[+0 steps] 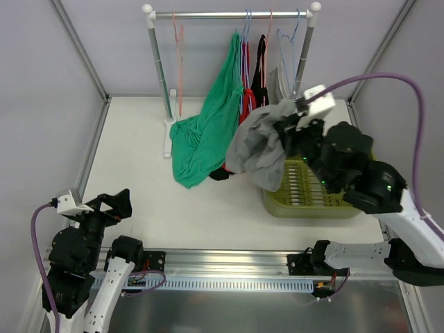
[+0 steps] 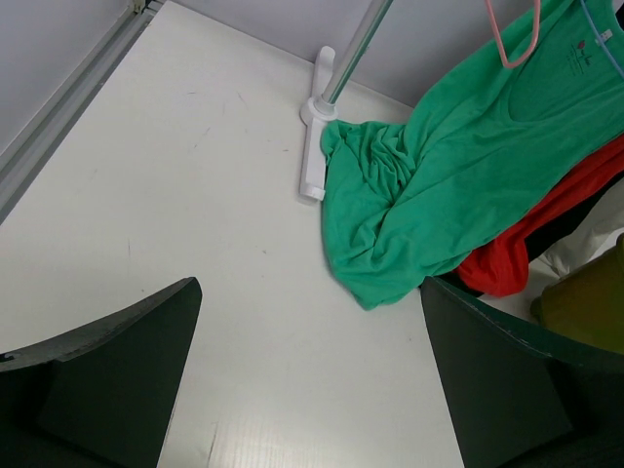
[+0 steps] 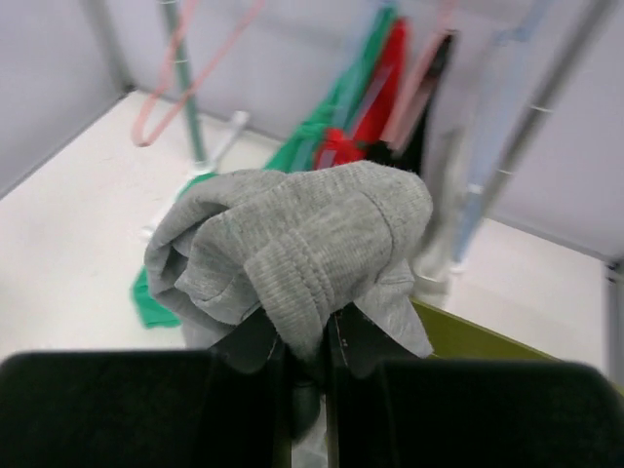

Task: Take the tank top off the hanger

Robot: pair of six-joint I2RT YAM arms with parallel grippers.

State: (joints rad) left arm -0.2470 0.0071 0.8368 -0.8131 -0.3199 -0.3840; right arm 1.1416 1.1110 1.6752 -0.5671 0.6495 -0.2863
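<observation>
Above the olive basket (image 1: 305, 202) on the desk's (image 1: 139, 173) right side, the right end effector (image 1: 288, 129) was clamped on the bunched grey tank top (image 1: 255, 149), just before the clothes rack (image 1: 232, 14). Near the front-left corner, the left end effector (image 2: 310, 292) hovered, fingers apart.

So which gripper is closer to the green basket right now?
Right. The right gripper, shut on the grey garment, hangs over the green basket's far edge. The left gripper is open at the table's near-left corner, well away from it.
</observation>
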